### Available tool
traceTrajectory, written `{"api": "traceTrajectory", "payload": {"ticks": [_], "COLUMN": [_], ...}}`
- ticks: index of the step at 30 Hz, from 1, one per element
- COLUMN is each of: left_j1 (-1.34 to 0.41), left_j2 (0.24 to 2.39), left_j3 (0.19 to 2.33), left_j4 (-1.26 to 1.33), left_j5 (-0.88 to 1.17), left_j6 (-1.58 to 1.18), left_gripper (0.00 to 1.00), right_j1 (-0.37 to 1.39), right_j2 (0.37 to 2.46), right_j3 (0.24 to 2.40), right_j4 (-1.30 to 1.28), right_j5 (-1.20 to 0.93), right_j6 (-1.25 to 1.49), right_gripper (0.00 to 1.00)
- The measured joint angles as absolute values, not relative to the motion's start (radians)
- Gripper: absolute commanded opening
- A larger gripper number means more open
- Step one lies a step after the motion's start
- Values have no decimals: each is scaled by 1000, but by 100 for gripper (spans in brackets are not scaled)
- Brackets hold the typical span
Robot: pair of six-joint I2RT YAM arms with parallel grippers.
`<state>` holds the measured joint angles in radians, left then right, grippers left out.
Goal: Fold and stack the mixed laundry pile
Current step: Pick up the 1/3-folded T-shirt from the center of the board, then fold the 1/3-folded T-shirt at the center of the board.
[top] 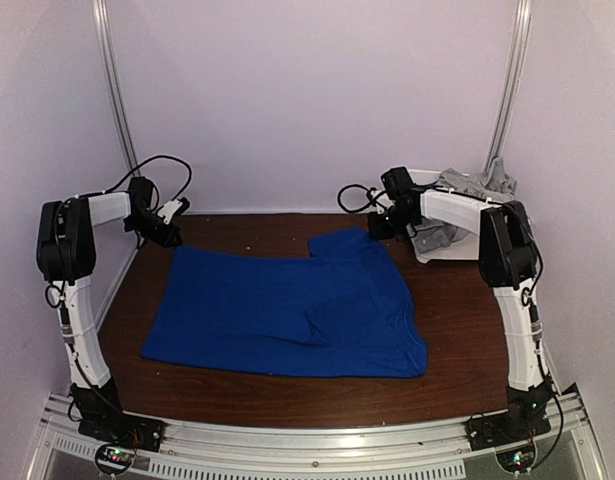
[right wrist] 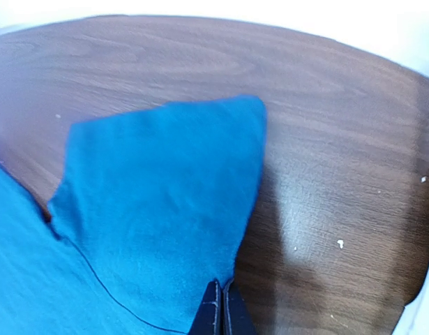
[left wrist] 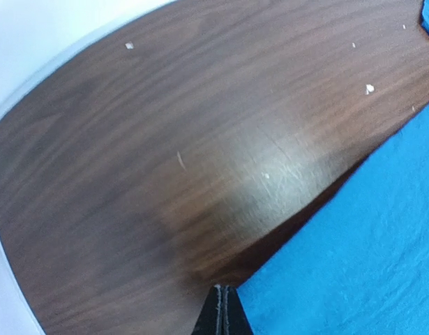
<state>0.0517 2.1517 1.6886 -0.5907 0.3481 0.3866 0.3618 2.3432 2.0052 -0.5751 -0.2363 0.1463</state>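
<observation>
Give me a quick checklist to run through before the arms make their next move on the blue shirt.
1. Blue shirt lying spread out on the table: ok.
2. Left tool shut at the shirt's far left edge: ok.
3. Left tool actually pinching cloth: cannot tell, since its tips meet right at the cloth's edge.
4. Right tool shut at the edge of the sleeve: ok. It has hold of the cloth: ok.
5. Grey garments in the white bin, clear of the shirt: ok.
</observation>
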Motion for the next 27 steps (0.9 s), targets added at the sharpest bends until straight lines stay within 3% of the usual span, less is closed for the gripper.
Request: {"api": "traceTrajectory", "payload": {"ticks": [27], "left_j1": [52], "left_j2": [1745], "left_j3": [1179], "left_j4": [-466], "left_j5": [252], "left_j6": [329], "left_gripper": [0], "right_j1": [396], "right_j2": [1936], "right_j3": [1481], "right_j4": [-420], "right_j5": [-273], "right_j6": [192], "right_gripper": [0]}}
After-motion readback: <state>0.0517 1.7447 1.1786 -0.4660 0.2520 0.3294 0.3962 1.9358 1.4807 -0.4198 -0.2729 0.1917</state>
